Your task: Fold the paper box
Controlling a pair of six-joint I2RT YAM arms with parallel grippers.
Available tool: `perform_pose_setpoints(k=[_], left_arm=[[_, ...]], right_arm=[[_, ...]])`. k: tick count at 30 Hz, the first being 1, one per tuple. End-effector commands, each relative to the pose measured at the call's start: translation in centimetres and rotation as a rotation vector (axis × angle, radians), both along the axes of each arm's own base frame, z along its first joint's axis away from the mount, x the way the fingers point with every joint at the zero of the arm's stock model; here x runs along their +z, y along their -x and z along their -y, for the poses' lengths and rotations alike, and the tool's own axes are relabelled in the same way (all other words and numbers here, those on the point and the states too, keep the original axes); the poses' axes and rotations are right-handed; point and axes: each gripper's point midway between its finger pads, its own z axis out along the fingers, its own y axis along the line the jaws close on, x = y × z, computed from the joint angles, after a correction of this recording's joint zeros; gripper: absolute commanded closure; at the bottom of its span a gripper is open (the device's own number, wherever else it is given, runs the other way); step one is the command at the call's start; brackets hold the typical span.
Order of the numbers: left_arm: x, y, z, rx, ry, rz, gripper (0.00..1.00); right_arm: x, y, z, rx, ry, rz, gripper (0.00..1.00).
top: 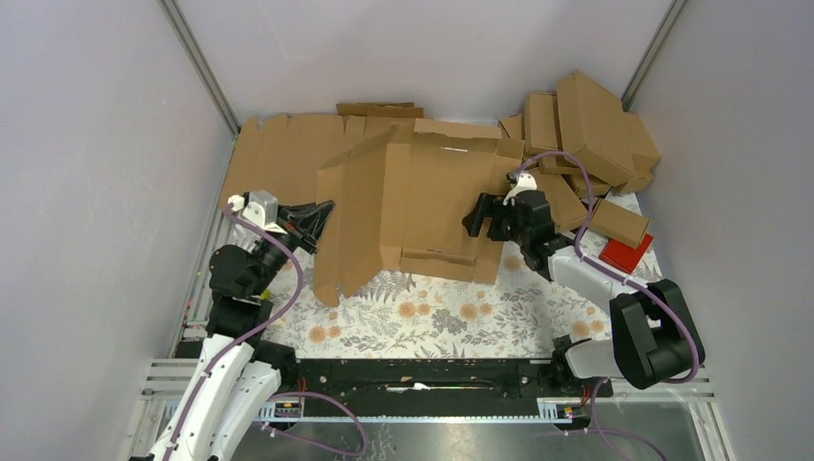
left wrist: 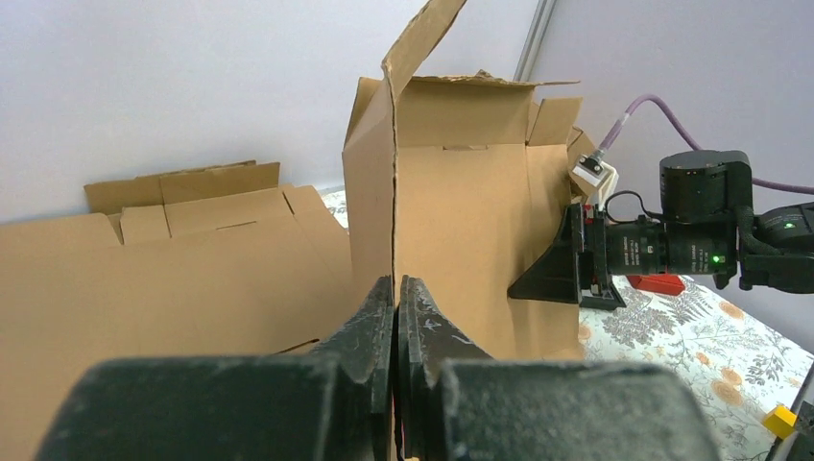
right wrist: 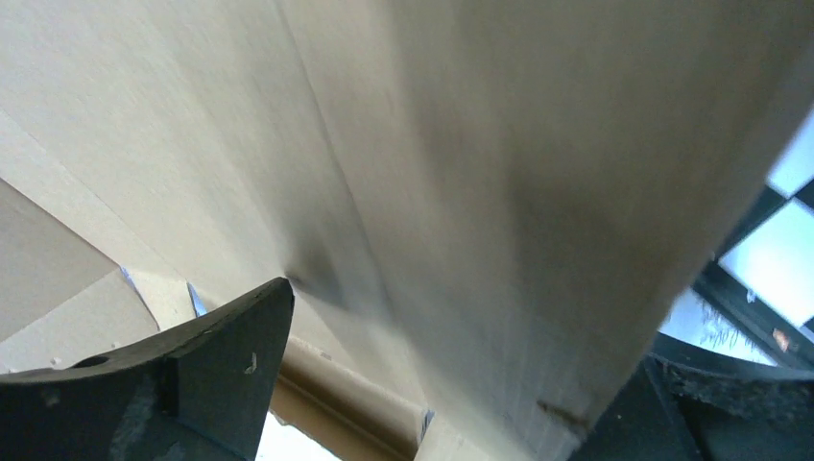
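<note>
A partly folded paper box (top: 422,197) of plain brown cardboard is seen at the middle of a floral-patterned tabletop (top: 432,312), with its left side panel raised. The left pincer (top: 322,213) is pressed together on that raised panel's edge. In the left wrist view the cardboard edge is seen running down into the slit between the two closed fingers (left wrist: 370,327).

The right pincer (top: 477,213) is placed at the box's right side with its jaws spread wide apart. In the right wrist view a cardboard panel is seen filling the gap between the fingers (right wrist: 221,346) — whether either one touches it cannot be told.

Flat brown cardboard sheets (top: 278,144) are spread along the tabletop's far left edge. A heap of folded brown boxes (top: 586,120) is piled in the tabletop's far right corner — and a small red block (top: 626,253) is seen near the tabletop's right edge.
</note>
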Motion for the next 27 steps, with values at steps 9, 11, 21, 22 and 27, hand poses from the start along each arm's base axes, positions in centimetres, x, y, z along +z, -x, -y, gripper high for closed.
perform_pose_setpoints(k=[9,11,21,22,27], left_arm=[[2.1,0.3,-1.5,0.084,0.076,0.096,1.00],[2.1,0.3,-1.6,0.087,0.080,0.097,1.00],[0.9,0.0,-2.2,0.127,0.096,0.073,1.00],[0.9,-0.1,-2.2,0.127,0.099,0.071,1.00],[0.6,-0.3,-2.5,0.145,0.114,0.065,1.00]], right_arm=[[-4.8,5.8,0.1,0.006,0.136,-0.194,0.00],[-5.2,6.1,0.5,-0.008,0.181,-0.200,0.01],[-5.5,9.0,-0.6,0.071,0.433,-0.188,0.00],[-5.5,9.2,-0.7,0.079,0.440,-0.181,0.00],[-4.8,9.8,-1.7,0.152,0.433,-0.155,0.00]])
